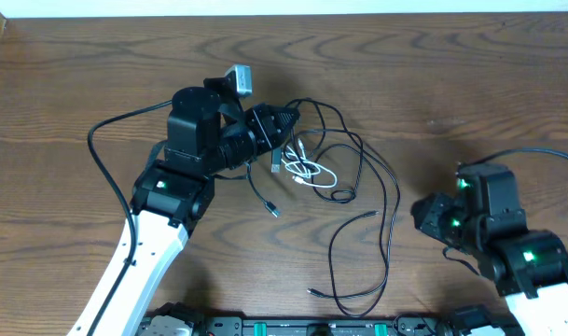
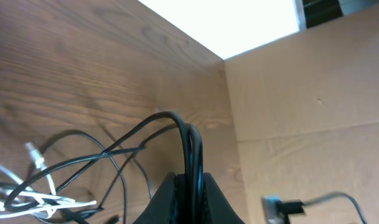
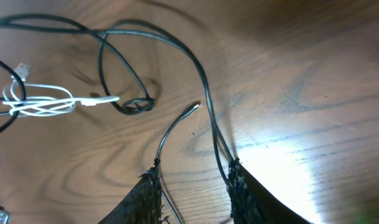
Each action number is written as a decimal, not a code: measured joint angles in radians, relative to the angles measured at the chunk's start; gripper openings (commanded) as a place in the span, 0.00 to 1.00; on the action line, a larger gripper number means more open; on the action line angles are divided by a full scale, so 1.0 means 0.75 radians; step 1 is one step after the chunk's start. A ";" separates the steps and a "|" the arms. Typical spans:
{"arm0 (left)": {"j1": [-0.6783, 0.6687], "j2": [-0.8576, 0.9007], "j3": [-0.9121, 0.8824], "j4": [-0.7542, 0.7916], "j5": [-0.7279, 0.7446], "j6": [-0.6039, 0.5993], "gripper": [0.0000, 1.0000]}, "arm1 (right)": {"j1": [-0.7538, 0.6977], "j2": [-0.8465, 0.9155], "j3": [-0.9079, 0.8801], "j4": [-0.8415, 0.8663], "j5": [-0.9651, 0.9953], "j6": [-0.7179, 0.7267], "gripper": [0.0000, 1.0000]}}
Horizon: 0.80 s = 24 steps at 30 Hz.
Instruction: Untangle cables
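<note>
Tabletop: brown wood, far edge along top of overhead view, left edge cutting the top-left corner. Broad bare wood at far right and far left, more betw. loops and far edge.

Black cables: loose loops mid-tabletop, reaching toward near edge, one plug end close to it.

L gripper: clamped on black cables at upper-left end of loops, strands arching out from betw. fingers.

R gripper: partway open just right of loops, two black strands on table to its left, gripping nothing.

White cable: small coil just below L gripper, among black loops, well clear of all edges.
</note>
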 measured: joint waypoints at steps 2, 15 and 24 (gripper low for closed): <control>0.000 -0.002 0.000 0.023 0.036 -0.001 0.08 | 0.007 0.038 0.000 0.071 -0.070 -0.067 0.44; 0.000 -0.002 0.000 0.260 0.172 -0.287 0.08 | 0.069 0.240 0.000 0.290 -0.472 -0.618 0.58; 0.000 -0.002 0.000 0.265 0.187 -0.637 0.08 | 0.069 0.281 0.000 0.398 -0.621 -0.946 0.71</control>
